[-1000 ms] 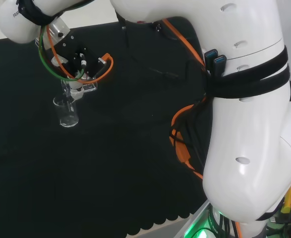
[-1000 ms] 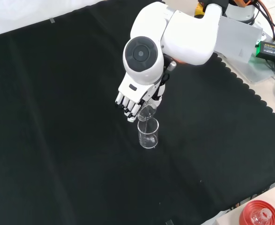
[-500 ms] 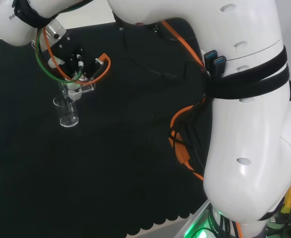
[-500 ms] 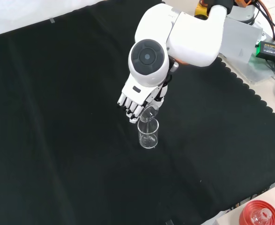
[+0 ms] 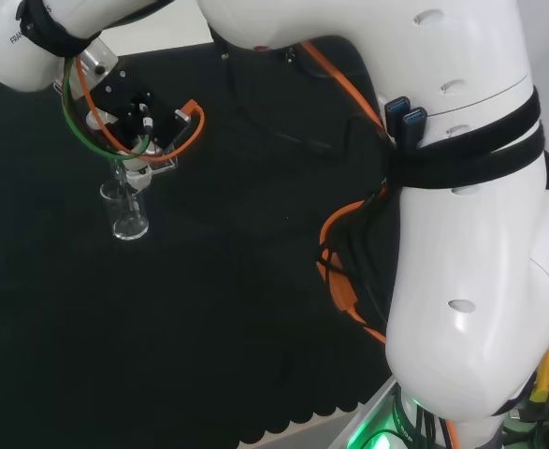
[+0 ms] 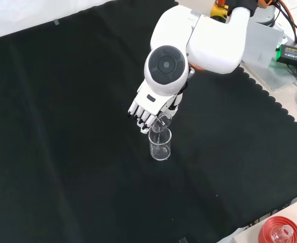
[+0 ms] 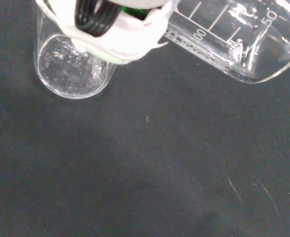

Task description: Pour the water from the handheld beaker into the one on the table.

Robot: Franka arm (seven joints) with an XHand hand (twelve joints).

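Two beakers: held beaker (image 6: 160, 122) tipped in hand (image 6: 147, 107), fingers curled round it, lip over standing beaker (image 6: 160, 145) at 6 o'clock, mid-bench (image 6: 62, 126). Since a second ago hand barely moved, tilt much the same; pour likely under way
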